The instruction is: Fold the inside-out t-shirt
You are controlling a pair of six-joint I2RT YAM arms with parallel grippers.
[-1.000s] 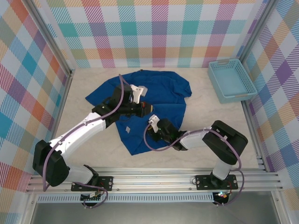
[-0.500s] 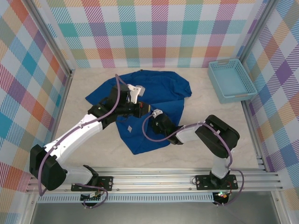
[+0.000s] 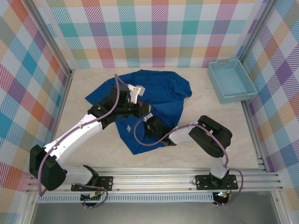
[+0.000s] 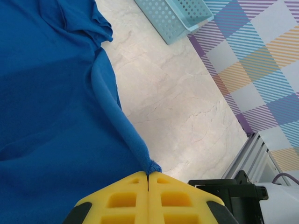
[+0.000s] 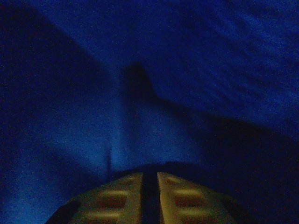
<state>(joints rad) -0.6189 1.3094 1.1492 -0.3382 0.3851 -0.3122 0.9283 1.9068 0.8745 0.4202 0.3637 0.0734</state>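
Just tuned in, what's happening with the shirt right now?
Both arms are over the blue t-shirt, which lies rumpled and unfolded on the table. The left gripper is shut, pinching a raised fold of cloth. The right gripper is down on the shirt beside it, fingers nearly together; whether it holds cloth is unclear.

This is a robot lab, a small test box built for robots. Two robot arms, the left arm (image 3: 79, 133) and the right arm (image 3: 210, 137), are bolted to a metal rail (image 3: 154, 179) at the near edge of the table (image 3: 93, 149). Purple wires (image 3: 135, 134) run along them. Shiny metal posts (image 3: 46, 35) hold up bright checked walls (image 3: 159, 28) on the left, far and right sides.
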